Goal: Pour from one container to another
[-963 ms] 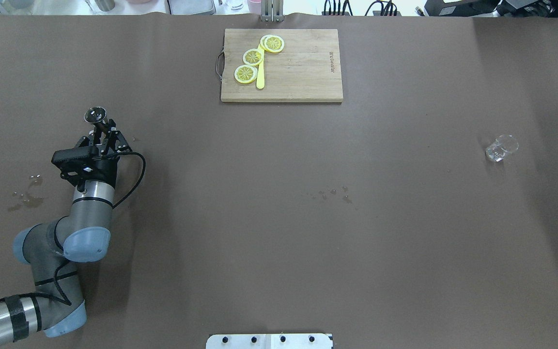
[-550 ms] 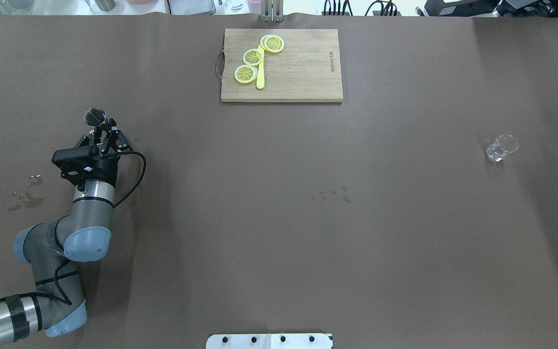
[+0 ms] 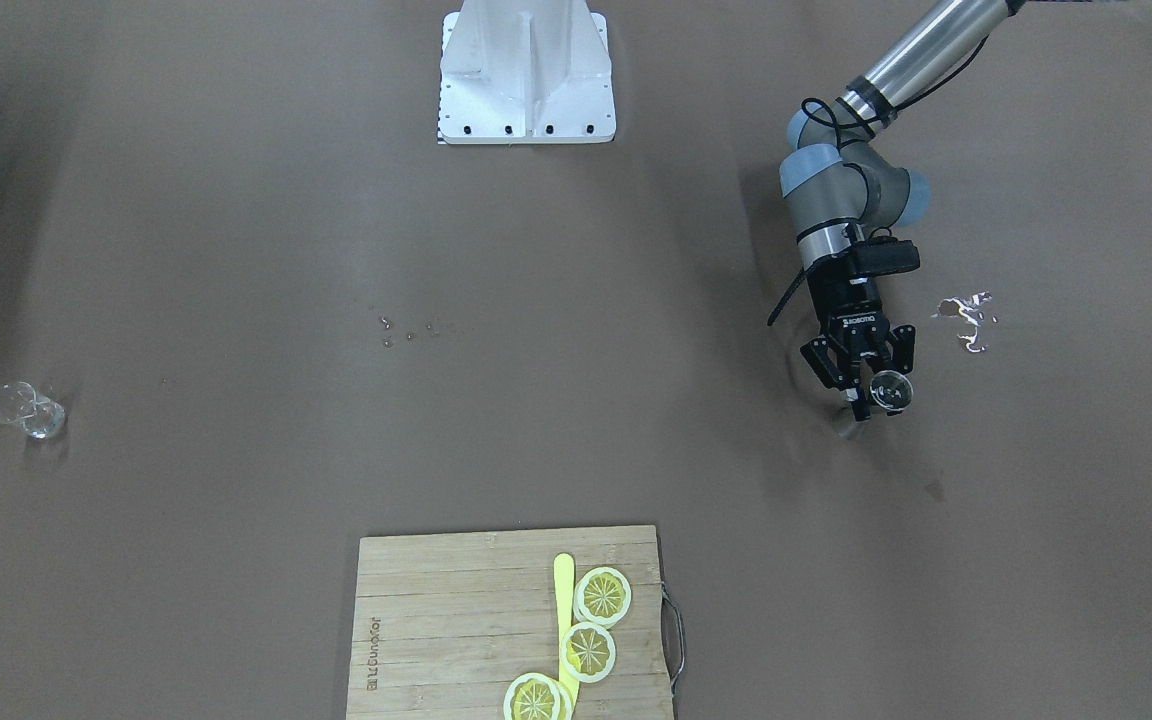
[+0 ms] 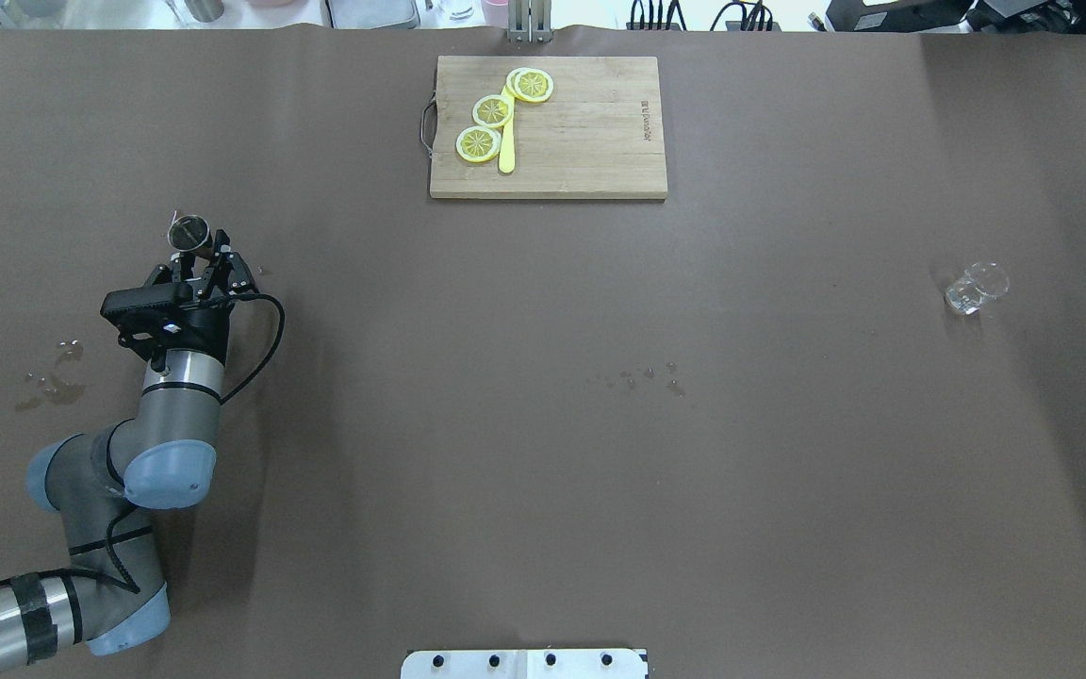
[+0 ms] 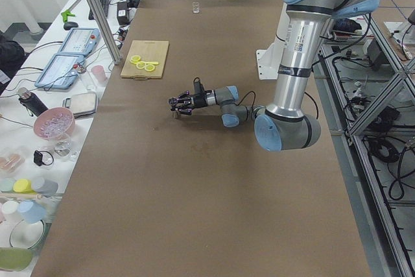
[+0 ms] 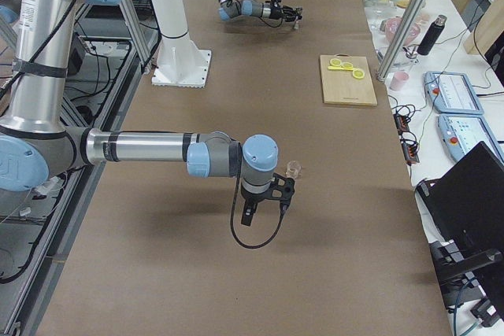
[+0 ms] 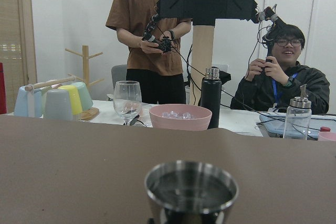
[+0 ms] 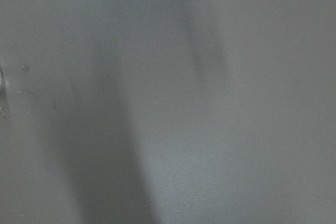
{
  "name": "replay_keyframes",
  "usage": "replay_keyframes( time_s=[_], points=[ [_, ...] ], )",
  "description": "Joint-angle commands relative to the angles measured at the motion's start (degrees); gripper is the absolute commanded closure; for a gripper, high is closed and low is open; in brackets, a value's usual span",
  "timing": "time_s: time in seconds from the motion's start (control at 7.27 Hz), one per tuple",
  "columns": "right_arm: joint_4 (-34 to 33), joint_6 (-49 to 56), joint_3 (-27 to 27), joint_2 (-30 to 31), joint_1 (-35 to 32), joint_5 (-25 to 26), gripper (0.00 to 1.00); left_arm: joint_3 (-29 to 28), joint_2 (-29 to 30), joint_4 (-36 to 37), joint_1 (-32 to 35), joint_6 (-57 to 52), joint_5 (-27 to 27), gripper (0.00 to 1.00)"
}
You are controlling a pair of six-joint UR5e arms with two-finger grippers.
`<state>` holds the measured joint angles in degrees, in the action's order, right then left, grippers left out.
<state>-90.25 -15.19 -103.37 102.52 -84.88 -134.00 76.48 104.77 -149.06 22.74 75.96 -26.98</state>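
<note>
Overhead exterior view: at the left of the frame the left gripper [image 4: 199,256] reaches toward the top edge, its jaws opening around a small round steel cup [image 4: 189,231] whose open mouth faces up. From the front-facing camera the same cup [image 3: 893,390] sits at the right of the frame at the tip of the gripper [image 3: 871,400], with a shadow on the brown desk [image 4: 543,471] just below it. In the left wrist view the cup [image 7: 190,190] fills the bottom centre, upright, rim level.

A small clear glass [image 4: 975,288] stands at the far right of the overhead frame, well apart from the cup. In the exterior right view the right gripper [image 6: 272,193] hangs just beside this glass [image 6: 294,168]; whether its jaws are apart or together cannot be told.

At top centre lies a wooden cutting board [image 4: 590,132] carrying yellow lemon slices [image 4: 493,110]. Wet droplets [image 4: 647,377] dot the desk's middle.
</note>
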Motion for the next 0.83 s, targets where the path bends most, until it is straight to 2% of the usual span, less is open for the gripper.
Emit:
replay_keyframes(
  time_s=[0.0,0.14,0.28,0.55,0.69],
  points=[
    [0.07,3.74,0.01,-0.12,0.07,0.31,0.00,0.07,0.09,0.00,0.12,-0.02,0.00,0.39],
    [-0.01,7.76,0.01,0.14,-0.02,1.19,0.00,0.07,0.09,0.00,0.20,-0.02,0.00,0.32],
    [0.07,8.15,0.19,-0.12,-0.02,2.15,0.00,0.16,0.09,0.00,0.20,-0.02,0.00,0.04],
    [0.25,8.07,0.10,-0.65,0.07,4.79,0.00,0.33,0.09,0.00,0.29,-0.37,0.00,0.03],
    [0.16,7.98,0.01,-0.56,-0.02,3.93,0.00,0.42,0.00,0.00,0.38,-0.55,0.00,0.03]
  ],
)
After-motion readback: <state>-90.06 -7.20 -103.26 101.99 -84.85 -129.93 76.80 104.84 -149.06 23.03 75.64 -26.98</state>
